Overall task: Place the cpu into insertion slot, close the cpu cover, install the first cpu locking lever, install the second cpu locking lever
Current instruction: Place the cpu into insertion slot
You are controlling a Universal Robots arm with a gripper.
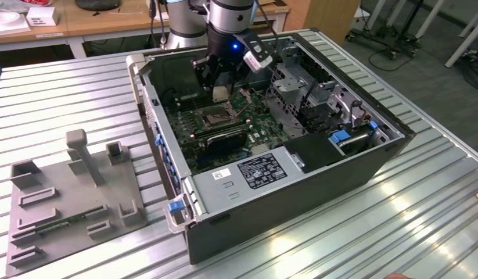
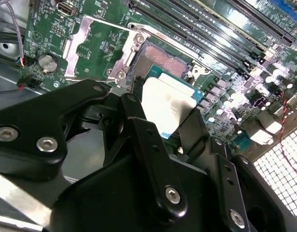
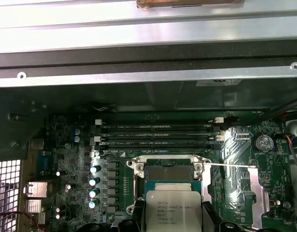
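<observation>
The black gripper [image 2: 163, 116] is clamped on the cpu [image 2: 166, 99] at two opposite edges, holding it tilted just above the insertion slot [image 2: 168, 64] on the green motherboard [image 2: 105, 14]. The cpu cover [image 2: 120, 60] lies swung open beside the slot's edge.

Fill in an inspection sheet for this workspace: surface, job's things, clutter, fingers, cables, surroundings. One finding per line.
Surface: slatted metal table carrying an open computer case.
Job's things: cpu held over the insertion slot, not seated; cpu cover lies open beside the slot.
Clutter: grey fixture plate on the table, at the exterior view's left.
Fingers: gripper inside the case, fingers shut on the cpu.
Cables: red wire near the board's edge.
Surroundings: wooden desks behind the table.
</observation>
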